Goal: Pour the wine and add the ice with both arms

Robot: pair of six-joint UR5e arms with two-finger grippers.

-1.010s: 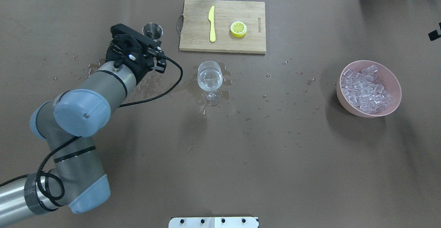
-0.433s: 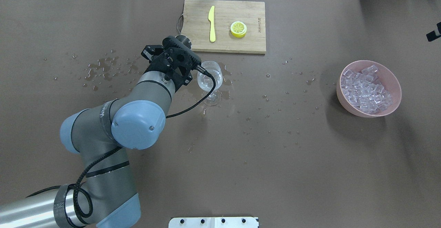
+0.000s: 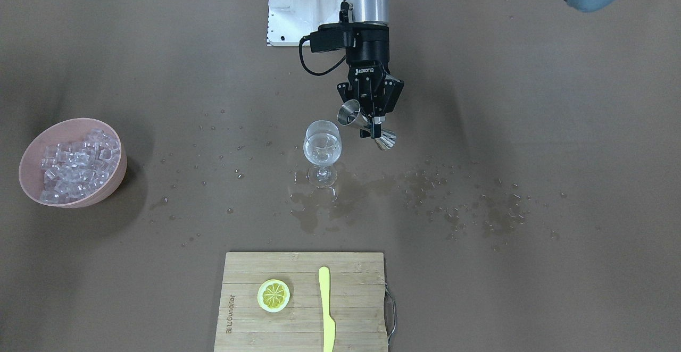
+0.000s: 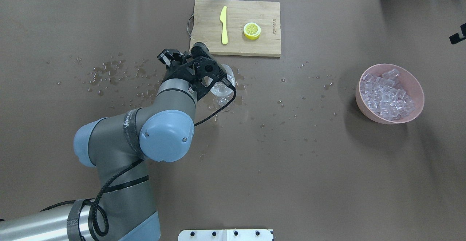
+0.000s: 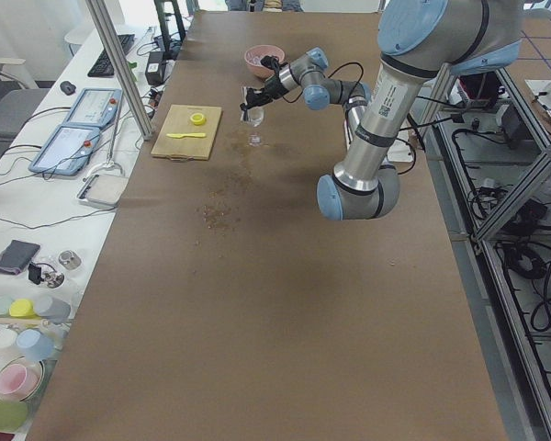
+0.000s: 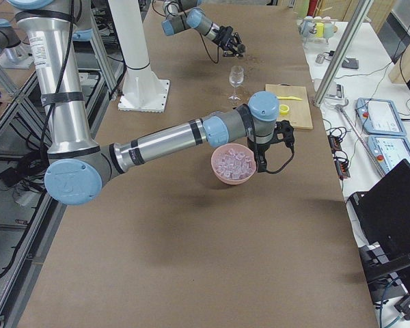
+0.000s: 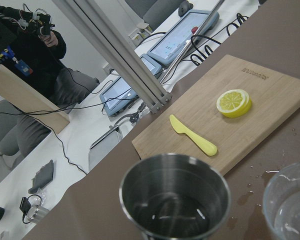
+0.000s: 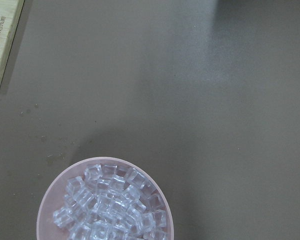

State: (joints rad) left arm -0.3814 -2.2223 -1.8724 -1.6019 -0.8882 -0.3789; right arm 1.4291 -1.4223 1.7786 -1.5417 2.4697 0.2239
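Steel jigger (image 3: 349,114) clamped in my left hand (image 3: 371,123), tilted just beside the wine glass (image 3: 322,147), wine (image 7: 172,212) pooled inside. I'd bring its lip over the glass, then tip slowly. Ice (image 4: 387,93) lies in the bowl (image 4: 419,88) far right; my right hand (image 6: 285,137) is wide open.

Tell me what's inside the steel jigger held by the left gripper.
The jigger holds a shallow pool of wine at the bottom of its upper cup. The other cup's inside cannot be made out.
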